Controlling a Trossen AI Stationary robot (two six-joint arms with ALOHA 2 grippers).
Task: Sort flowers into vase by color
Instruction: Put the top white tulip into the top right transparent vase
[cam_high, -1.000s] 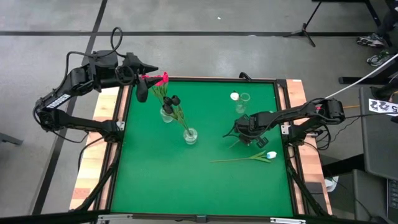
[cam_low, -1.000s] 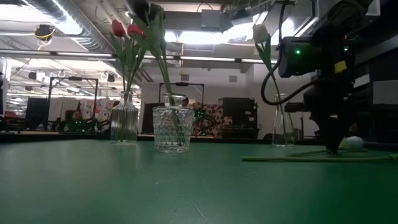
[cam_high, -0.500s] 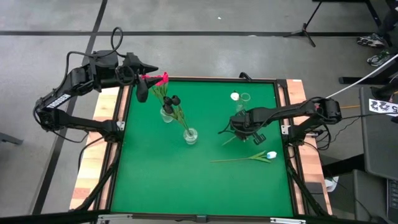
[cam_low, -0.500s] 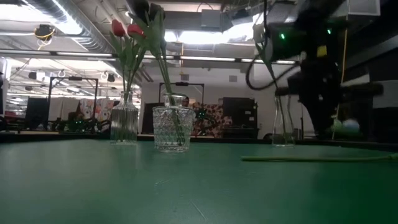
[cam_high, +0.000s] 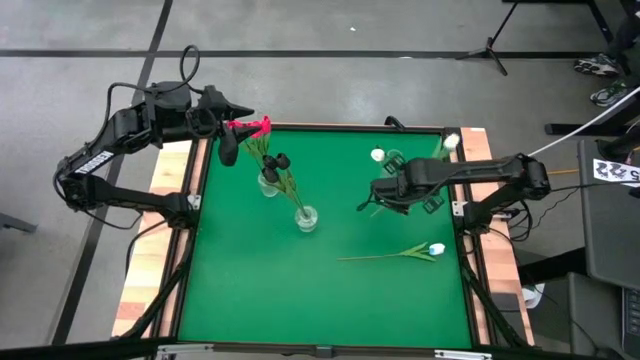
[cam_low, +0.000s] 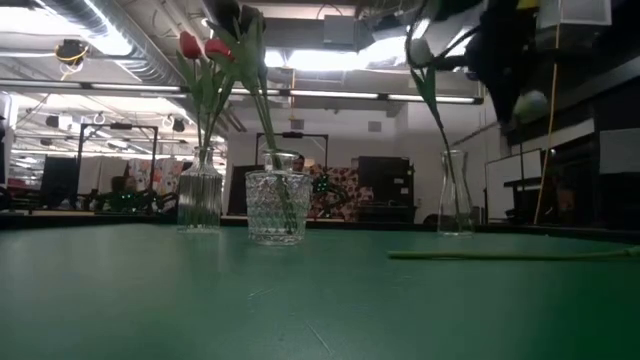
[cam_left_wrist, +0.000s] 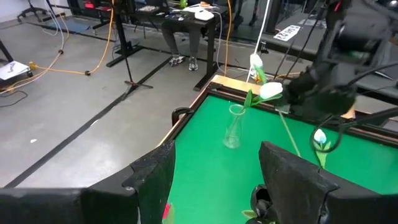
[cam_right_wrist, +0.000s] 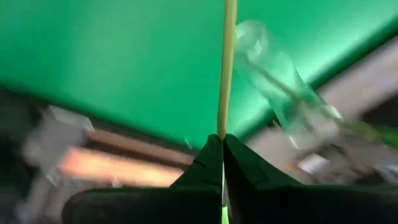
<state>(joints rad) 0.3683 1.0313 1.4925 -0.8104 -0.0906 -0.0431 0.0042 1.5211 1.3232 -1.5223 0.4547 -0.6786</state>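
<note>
Right wrist view: right gripper (cam_right_wrist: 222, 144) jaws pinch thin green stem (cam_right_wrist: 226, 62) beside clear glass vase (cam_right_wrist: 283, 84).

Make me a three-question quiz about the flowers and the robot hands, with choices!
1. Where is the loose white tulip?
A. flat on the table
B. in a vase
C. on the floor

2. How many vases stand on the table?
A. one
B. three
C. five

3. What is the right gripper doing?
A. hanging open
B. pinching a stem
C. gripping a vase

Answers: 1 A, it lies flat on the green top. 2 B, three glass vases stand there. 3 B, its fingers are shut on a thin stem.
</note>
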